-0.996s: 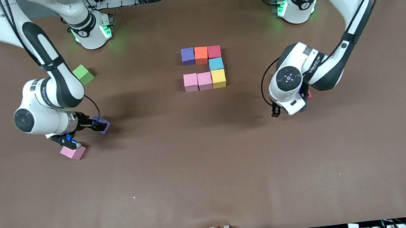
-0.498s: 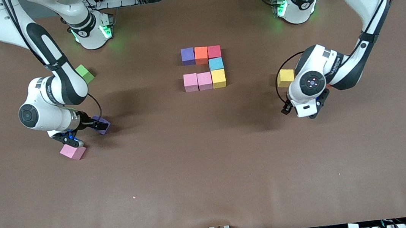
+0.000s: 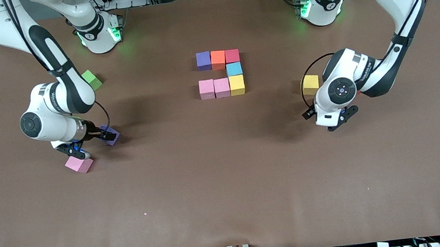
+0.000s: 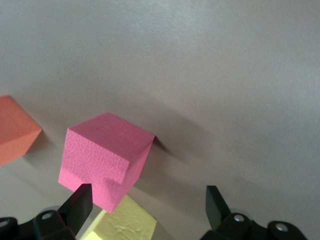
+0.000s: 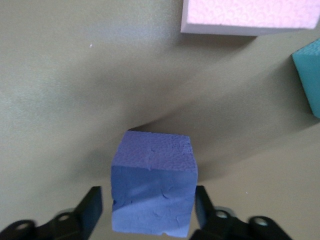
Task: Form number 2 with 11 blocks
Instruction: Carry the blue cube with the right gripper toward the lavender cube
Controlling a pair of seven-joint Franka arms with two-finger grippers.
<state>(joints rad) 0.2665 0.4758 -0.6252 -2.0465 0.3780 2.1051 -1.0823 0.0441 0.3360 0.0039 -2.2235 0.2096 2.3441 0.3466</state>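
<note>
The right claw (image 5: pixel 147 192) is low over the table (image 3: pixel 193 176) toward the right arm's end, its jaws open and set astride a purple cube (image 5: pixel 154 187). One finger (image 5: pixel 202 202) sits against the foam. The other shows a sliver of gap, so no firm grip can be made out. In the front view the wrist hides most of that cube, leaving one purple corner. A pink cube (image 3: pixel 79 164) lies just beside it, nearer the front camera. A cube that looks teal (image 5: pixel 310 80) is cut off in the right wrist view. Whether it is the lime-green cube (image 3: pixel 91 80), half hidden by the forearm, cannot be told.

The left claw (image 4: pixel 147 205) hangs with its jaws wide and holding nothing, low beside a deep pink cube (image 4: pixel 105 160). A red-orange cube (image 4: pixel 15 130) and a yellow scrap (image 4: pixel 127 225) are cropped. The arm hides these cubes from the front camera, where only a loose yellow cube (image 3: pixel 310 84) shows.

The number 2 (image 3: pixel 234 69) stands mid-table, unfinished: seven cubes in three rows.
</note>
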